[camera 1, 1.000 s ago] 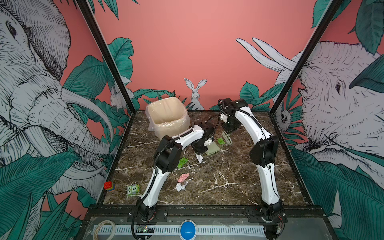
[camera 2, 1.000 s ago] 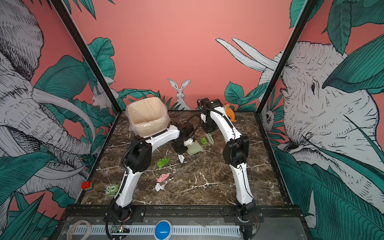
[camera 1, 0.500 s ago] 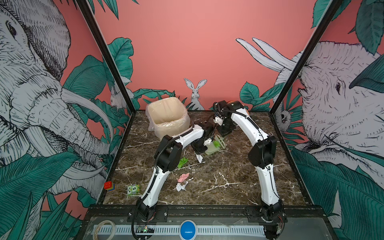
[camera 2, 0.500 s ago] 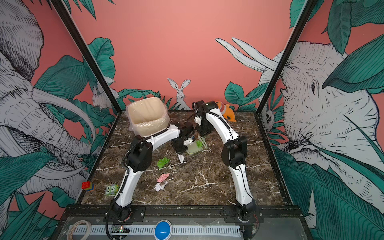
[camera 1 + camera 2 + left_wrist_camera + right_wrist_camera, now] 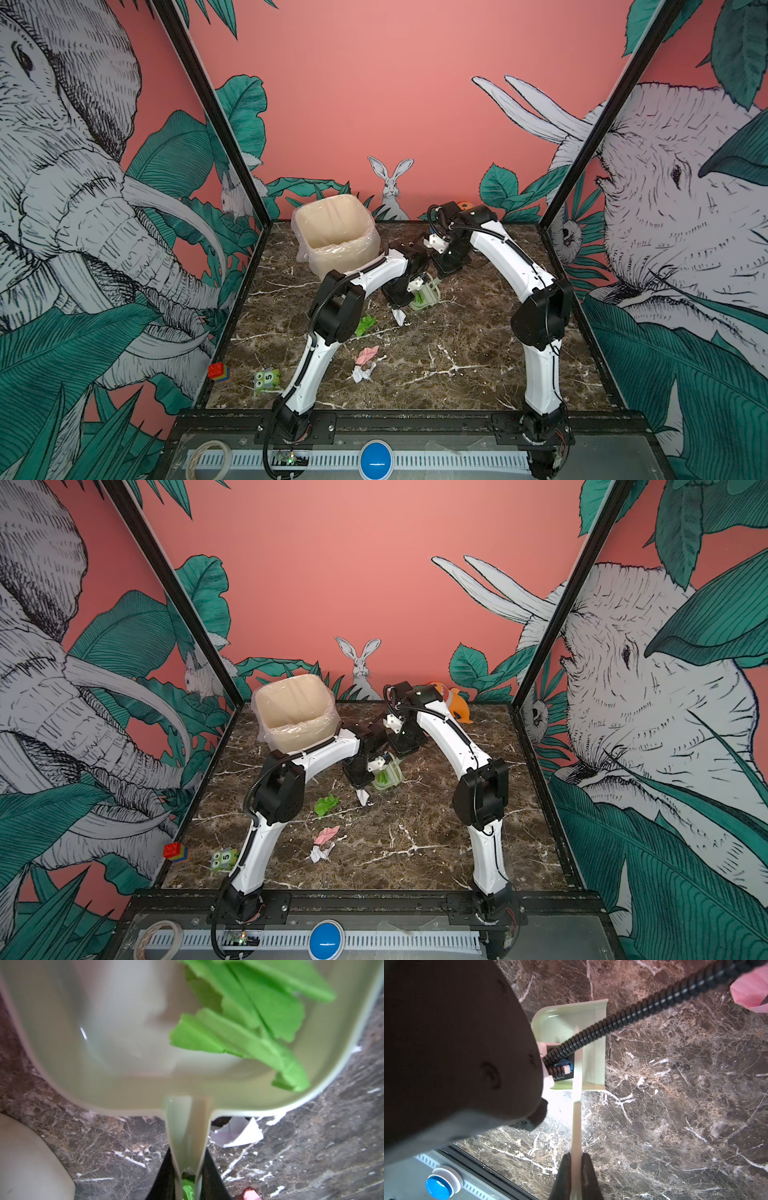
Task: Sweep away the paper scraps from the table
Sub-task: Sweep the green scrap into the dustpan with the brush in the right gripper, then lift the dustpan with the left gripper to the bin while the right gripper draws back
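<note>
My left gripper [image 5: 188, 1159] is shut on the handle of the pale green dustpan [image 5: 124, 1043], which rests on the table [image 5: 457, 353] in front of the bin. A bright green paper scrap [image 5: 259, 1022] lies inside the pan [image 5: 426, 297]. My right gripper [image 5: 576, 1159] is shut on the thin cream brush [image 5: 577, 1122], which reaches down to the dustpan [image 5: 593, 1047]. On the marble lie a white scrap [image 5: 400, 316] beside the pan, a green scrap [image 5: 365, 325], a pink scrap [image 5: 367, 354] and a crumpled white scrap [image 5: 361, 372].
A cream bin [image 5: 336, 237] lined with clear plastic stands at the back left. An orange plush shark [image 5: 455, 702] lies at the back wall behind my right arm. A red block [image 5: 218, 371] and a small green toy [image 5: 267, 379] sit at the front left edge.
My right gripper has carried the brush leftward to the dustpan, and the green scrap that lay beside the pan is now inside it. The left arm has hardly moved.
</note>
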Robot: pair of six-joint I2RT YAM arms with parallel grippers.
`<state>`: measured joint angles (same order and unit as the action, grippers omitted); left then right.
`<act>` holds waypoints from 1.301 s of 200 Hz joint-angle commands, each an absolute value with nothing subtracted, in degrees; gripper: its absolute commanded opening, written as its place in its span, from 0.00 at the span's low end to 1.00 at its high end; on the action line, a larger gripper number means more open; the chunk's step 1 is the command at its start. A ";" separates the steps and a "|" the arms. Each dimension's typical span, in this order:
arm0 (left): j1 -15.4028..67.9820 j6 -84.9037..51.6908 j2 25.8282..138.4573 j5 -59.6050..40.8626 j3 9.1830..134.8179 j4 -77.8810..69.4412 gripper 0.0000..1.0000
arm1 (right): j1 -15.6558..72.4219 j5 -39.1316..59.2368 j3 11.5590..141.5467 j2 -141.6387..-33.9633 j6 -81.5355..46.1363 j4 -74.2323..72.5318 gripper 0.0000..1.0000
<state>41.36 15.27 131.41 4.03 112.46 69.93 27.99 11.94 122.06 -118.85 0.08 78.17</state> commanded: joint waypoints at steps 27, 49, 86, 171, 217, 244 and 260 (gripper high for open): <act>41.22 15.19 127.58 4.56 110.77 68.15 0.13 | 25.06 9.24 119.95 -112.98 -0.01 78.98 0.00; 41.13 15.16 125.67 4.91 110.02 66.81 0.13 | 23.21 9.35 119.10 -110.83 -0.09 78.80 0.00; 41.04 14.77 122.63 5.30 108.68 64.98 0.12 | 20.47 9.45 118.01 -107.23 -0.43 78.69 0.00; 40.96 12.35 111.04 4.67 105.40 62.81 0.13 | 16.20 8.79 107.48 -99.10 -1.57 75.07 0.00; 40.96 10.86 105.10 4.55 105.04 67.15 0.13 | 15.56 9.82 102.43 -96.79 -2.12 72.56 0.00; 40.96 9.70 101.37 4.52 104.96 69.71 0.13 | 15.47 10.54 100.17 -96.08 -2.44 71.23 0.00; 40.96 8.98 99.47 4.79 105.52 71.68 0.13 | 15.47 10.85 99.20 -95.70 -2.63 70.64 0.00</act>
<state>41.15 11.07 104.55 4.97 105.60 66.83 15.73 9.89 100.36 -97.73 -1.93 72.42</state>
